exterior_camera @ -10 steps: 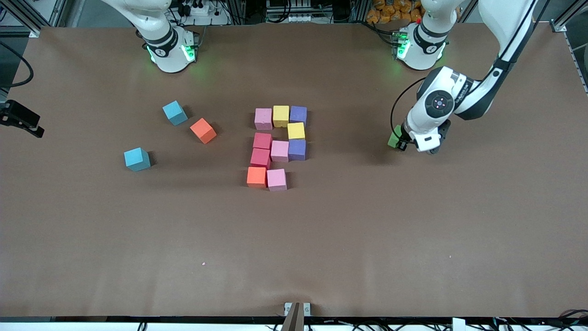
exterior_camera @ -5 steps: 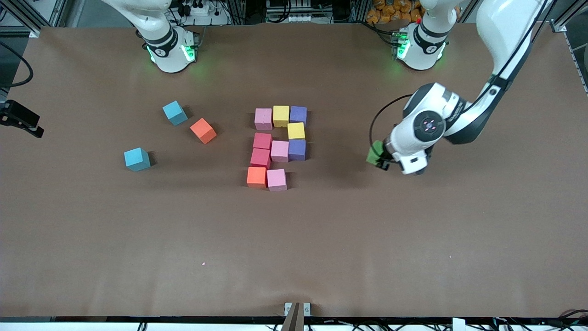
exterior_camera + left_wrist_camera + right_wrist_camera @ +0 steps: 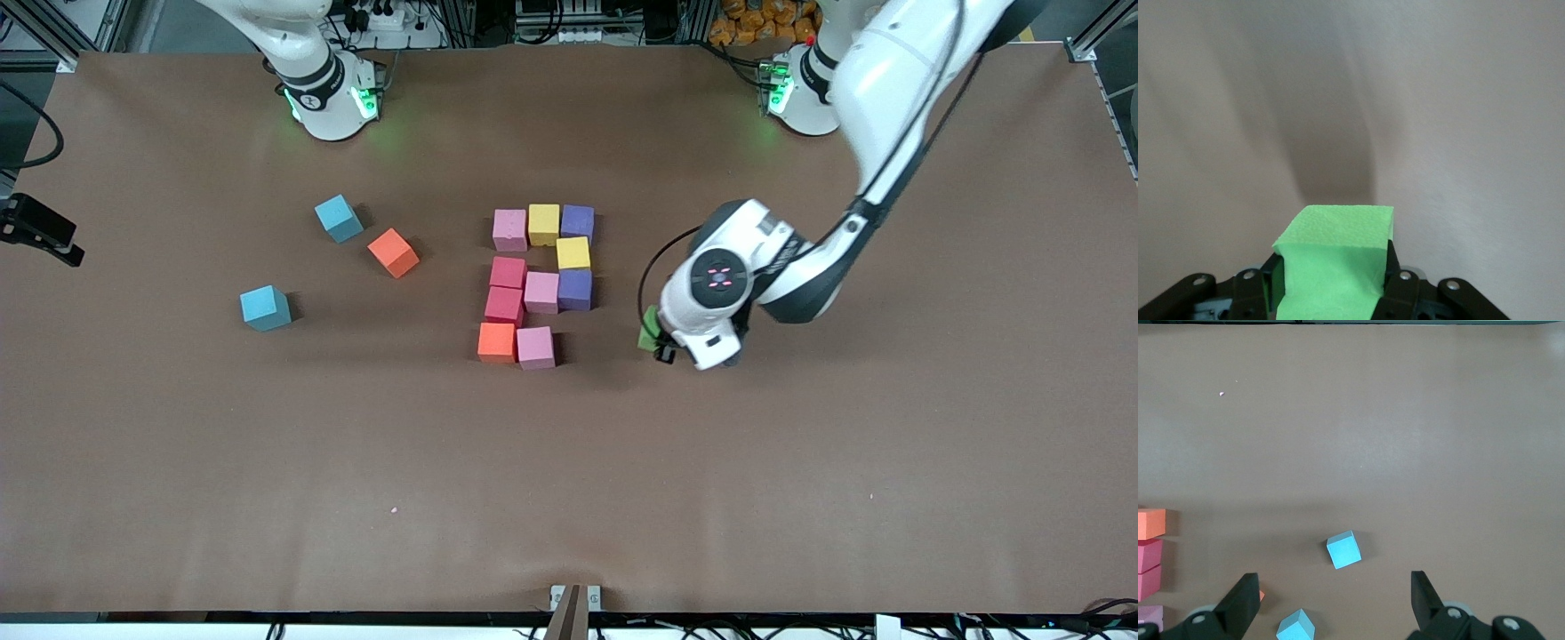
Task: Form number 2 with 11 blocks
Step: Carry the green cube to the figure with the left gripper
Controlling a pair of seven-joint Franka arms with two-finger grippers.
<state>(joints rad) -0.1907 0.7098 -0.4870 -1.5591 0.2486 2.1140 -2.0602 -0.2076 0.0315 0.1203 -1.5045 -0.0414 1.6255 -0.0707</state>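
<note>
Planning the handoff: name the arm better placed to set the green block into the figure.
Left. Its left gripper already has its jaws shut on the green block, in the air beside the block figure. The right gripper waits open, holding nothing.

**A brown table under soft light**

Below me a matte brown table cover (image 3: 569,498) stretches wide, creased faintly near its front edge. I see aluminium frame rails (image 3: 80,36) at its corners, cables and a power strip (image 3: 382,18) along the top edge, and a black clamp (image 3: 40,229) at the right arm's end. Soft shadows lie diffuse across the cover
</note>
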